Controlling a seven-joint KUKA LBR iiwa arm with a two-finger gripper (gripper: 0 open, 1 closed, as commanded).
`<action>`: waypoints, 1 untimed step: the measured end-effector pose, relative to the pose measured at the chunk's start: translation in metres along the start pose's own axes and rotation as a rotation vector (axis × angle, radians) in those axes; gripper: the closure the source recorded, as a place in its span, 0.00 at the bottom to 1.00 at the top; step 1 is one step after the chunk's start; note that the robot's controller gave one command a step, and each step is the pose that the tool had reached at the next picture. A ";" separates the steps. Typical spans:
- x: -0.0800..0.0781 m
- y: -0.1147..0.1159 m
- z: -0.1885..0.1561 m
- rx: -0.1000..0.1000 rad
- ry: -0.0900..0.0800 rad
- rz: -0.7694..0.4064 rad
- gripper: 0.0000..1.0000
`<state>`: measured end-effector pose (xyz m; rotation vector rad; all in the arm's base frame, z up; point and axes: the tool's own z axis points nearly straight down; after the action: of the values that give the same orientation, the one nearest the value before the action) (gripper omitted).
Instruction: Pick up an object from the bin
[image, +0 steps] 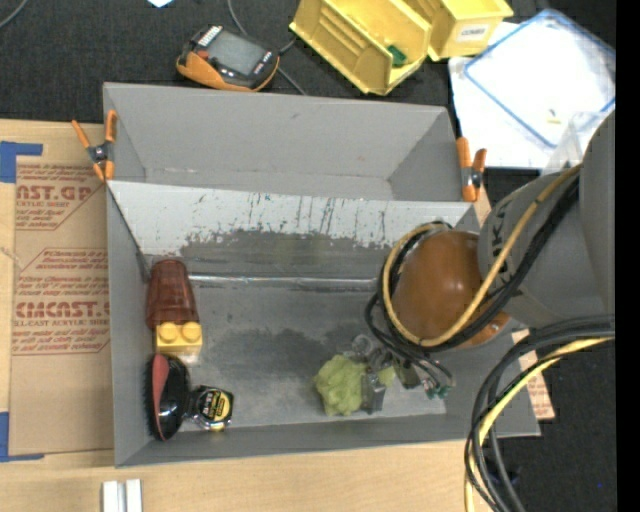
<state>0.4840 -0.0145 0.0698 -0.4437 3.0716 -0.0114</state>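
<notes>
The arm (565, 255) reaches into the grey metal bin (280, 140) from the right, its rounded orange-brown wrist cover (440, 285) ringed by black and yellow cables (384, 292). Below that cover the gripper (373, 378) is low over the floor in the bin's near right part, right against the right side of a crumpled yellow-green soft lump (338, 385) that lies near the front wall. Whether the gripper is released, clenched or grasping the lump cannot be told, since the wrist and its wiring crowd the tip and the lump hides part of it. The lump rests on the floor and sits alone in that part of the bin. The other things lie well apart from it, in a line along the left wall: a dark red-brown ribbed piece (169, 288) furthest back, a yellow toy brick (178, 337) touching its near end, then a black-and-red brush-like tool (163, 396) in the front left corner, with a yellow-and-black tape measure (212, 405) just beside it on the right. The middle of the floor is scuffed bare metal.
</notes>
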 end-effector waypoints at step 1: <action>0.000 0.000 0.000 0.000 0.000 0.000 1.00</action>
<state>0.4840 -0.0145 0.0698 -0.4437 3.0716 -0.0115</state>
